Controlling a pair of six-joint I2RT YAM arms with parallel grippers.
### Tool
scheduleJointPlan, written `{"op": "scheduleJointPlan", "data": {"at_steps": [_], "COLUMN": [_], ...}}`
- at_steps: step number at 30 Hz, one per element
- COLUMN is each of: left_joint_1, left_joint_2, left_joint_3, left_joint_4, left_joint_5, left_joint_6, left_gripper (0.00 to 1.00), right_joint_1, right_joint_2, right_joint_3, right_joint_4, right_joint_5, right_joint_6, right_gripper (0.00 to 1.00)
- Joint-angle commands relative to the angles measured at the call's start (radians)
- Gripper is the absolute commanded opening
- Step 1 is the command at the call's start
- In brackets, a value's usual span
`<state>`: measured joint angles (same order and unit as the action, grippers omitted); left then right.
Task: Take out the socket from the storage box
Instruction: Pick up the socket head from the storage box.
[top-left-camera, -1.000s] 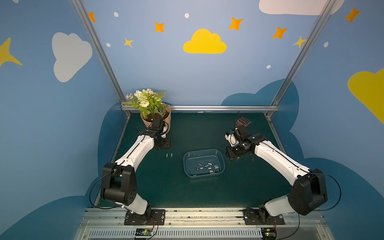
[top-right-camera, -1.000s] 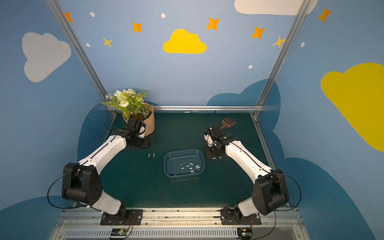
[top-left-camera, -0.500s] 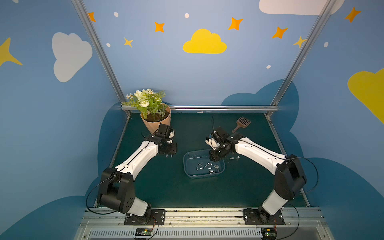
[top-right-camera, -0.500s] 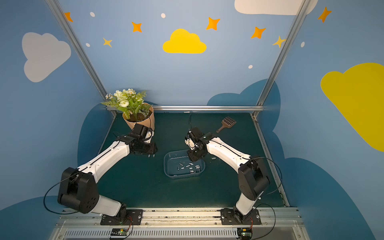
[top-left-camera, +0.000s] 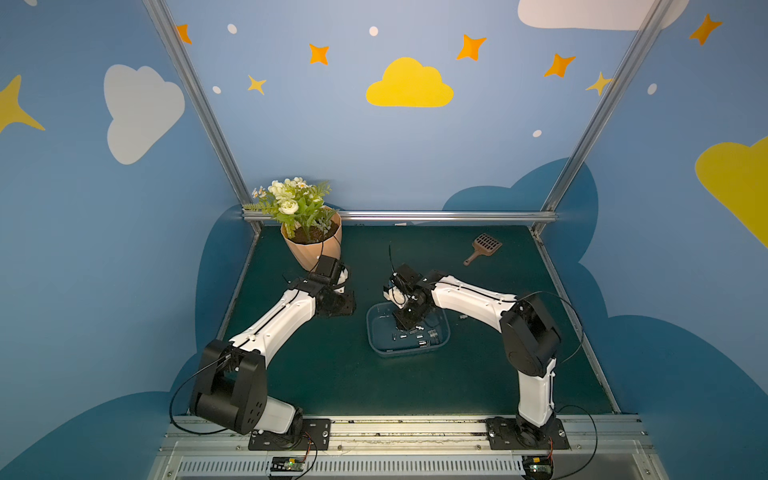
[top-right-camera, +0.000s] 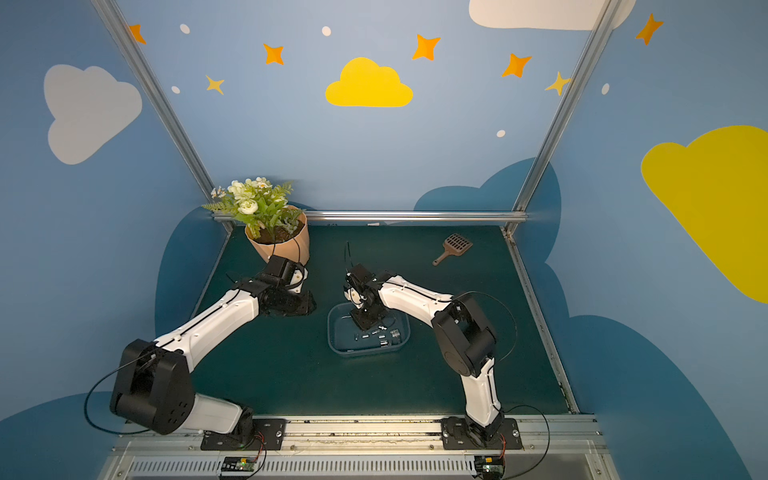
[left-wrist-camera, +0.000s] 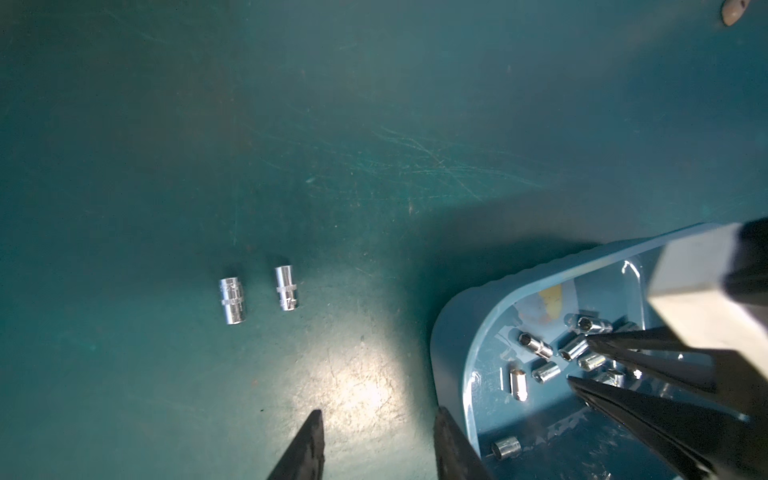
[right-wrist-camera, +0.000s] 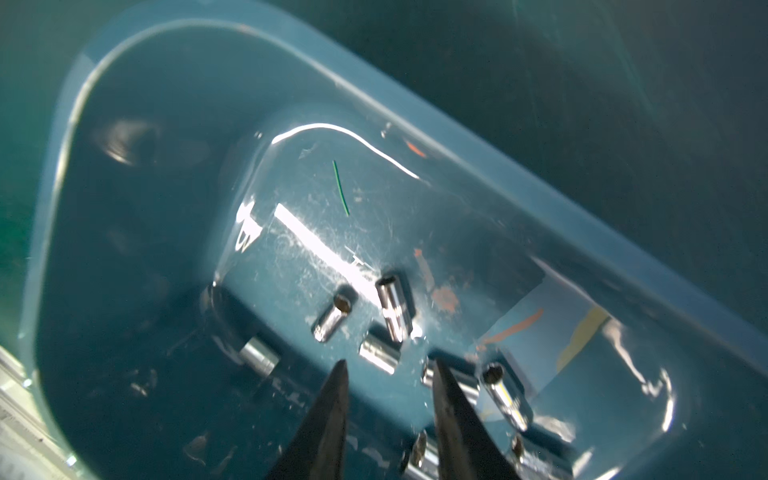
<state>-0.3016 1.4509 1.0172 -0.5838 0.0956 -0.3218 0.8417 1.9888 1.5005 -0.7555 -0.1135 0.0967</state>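
the right gripper hangs inside the storage box, jaws parted and empty. a chrome socket lies on its side just past the tips, toward 6 o'clock, the arm-base side. the left gripper, parted and empty too, hovers outside the box at about 9 o'clock.

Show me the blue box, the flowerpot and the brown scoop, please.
storage box (top-left-camera: 409, 353): in a top view, on its near rim.
flowerpot (top-left-camera: 309, 251): in a top view, on its peach side wall.
brown scoop (top-left-camera: 487, 244): in a top view, on its slotted head.

the right fingers reach down into the storage box, near small silver sockets.
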Motion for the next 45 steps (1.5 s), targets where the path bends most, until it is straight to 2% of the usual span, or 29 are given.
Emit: {"op": "scheduleJointPlan", "data": {"at_steps": [1,15,29,45], "left_joint_1": [0.002,0.001,0.001,0.002], "left_joint_2": [0.000,-0.008,-0.036,-0.006], "left_joint_3": [0.003,-0.035,-0.022,-0.001], "left_joint_4": [0.011,0.034,0.025,0.020], "left_joint_5": [0.021,0.018,0.012,0.015], "left_joint_6": [-0.013,-0.026,-0.020,-0.038], "left_gripper": [0.44,0.45,0.45,0.45], "right_joint_1": [0.009,0.017,0.014,-0.056], "right_joint_2": [0.046,0.139,0.116,-0.086], "right_joint_3": [0.034,0.071,0.027,0.057], "right_joint_4": [0.008,0.013,0.010,-0.022], "right_joint_5": [0.003,-0.003,0.038,-0.007], "right_joint_6": [-0.003,0.001,-0.001,-0.024], "right_gripper": [0.31,0.29,0.13,0.08]}}
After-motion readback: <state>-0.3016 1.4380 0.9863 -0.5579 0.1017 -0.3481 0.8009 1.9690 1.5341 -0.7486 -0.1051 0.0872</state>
